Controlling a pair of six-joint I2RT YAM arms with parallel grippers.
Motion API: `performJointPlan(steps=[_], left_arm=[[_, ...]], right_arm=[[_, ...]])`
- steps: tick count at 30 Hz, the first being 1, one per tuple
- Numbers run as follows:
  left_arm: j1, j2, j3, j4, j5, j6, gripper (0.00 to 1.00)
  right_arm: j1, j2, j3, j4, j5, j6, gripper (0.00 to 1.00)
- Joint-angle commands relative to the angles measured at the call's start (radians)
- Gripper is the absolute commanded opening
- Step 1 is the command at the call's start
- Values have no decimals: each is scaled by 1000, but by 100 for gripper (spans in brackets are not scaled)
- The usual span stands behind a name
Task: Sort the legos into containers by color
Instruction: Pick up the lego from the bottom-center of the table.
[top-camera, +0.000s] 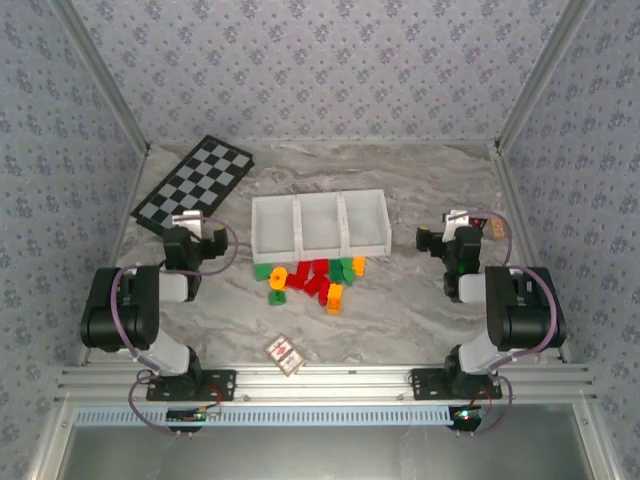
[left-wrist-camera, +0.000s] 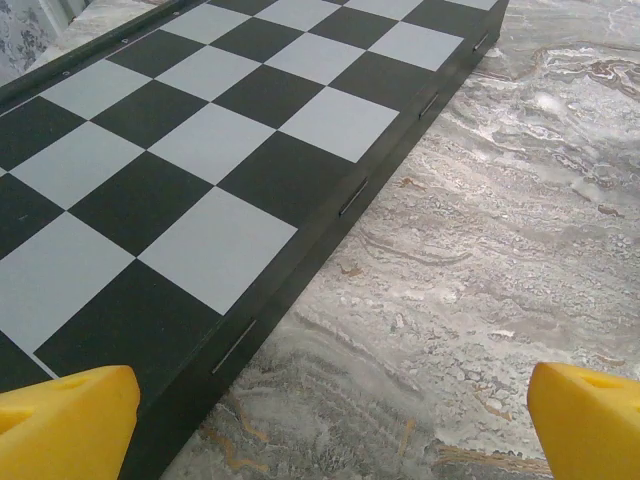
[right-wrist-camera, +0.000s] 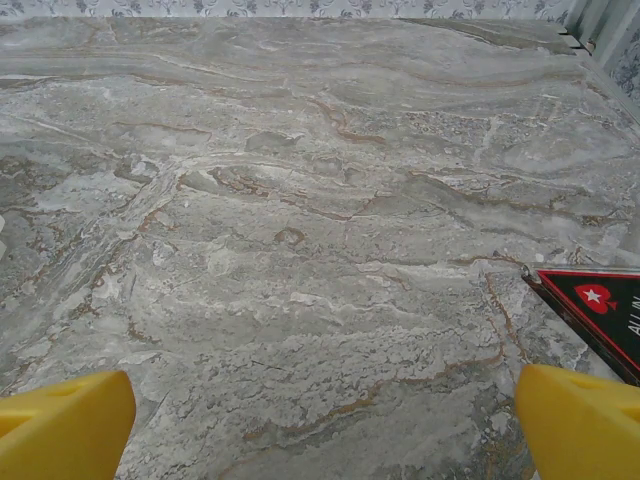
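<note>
sorting looks not yet begun: the legos (top-camera: 312, 278) sit in a loose heap on the table (top-camera: 420, 310), just in front of the near wall of the tray (top-camera: 320, 251), roughly mid-table. reds bunch in the middle. greens sit at the left end and toward the right. orange-yellow ones are scattered at both ends and the near side. some touch, and i can't tell if any are stacked. all three tray compartments look empty.

handling guess: small hard plastic bricks, light, stiff, not fragile, with smooth sides that may slip a bit. probably best pinched from above across two flat opposite sides. an outlier at the heap's edge, like the green one at near left, seems the easy first pick, since the fingers won't shove its neighbours. the packed reds likely need more care.

left gripper (top-camera: 188, 228) is at the near edge of the checkerboard (top-camera: 195, 180), left of the tray and apart from the heap. its yellow fingers (left-wrist-camera: 60, 425) are spread wide with nothing between them. right gripper (top-camera: 458, 228) is right of the tray, toward the table's right edge, fingers (right-wrist-camera: 580, 425) also spread wide and empty. a black card (right-wrist-camera: 600, 305) with a red star lies just by its right finger. a white card (top-camera: 283, 351) with a red mark lies near the table's near edge, well apart from the bricks.
</note>
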Motion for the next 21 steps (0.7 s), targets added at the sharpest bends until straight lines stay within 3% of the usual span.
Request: performJointPlan(steps=[1,21], left_arm=[[7,-11,23,3,10,-11,100],[7,-11,23,2,23,-6,100]], right_arm=[[4,-2,11,10,8,2,100],[-15,-2,11,12,-12,20,100]])
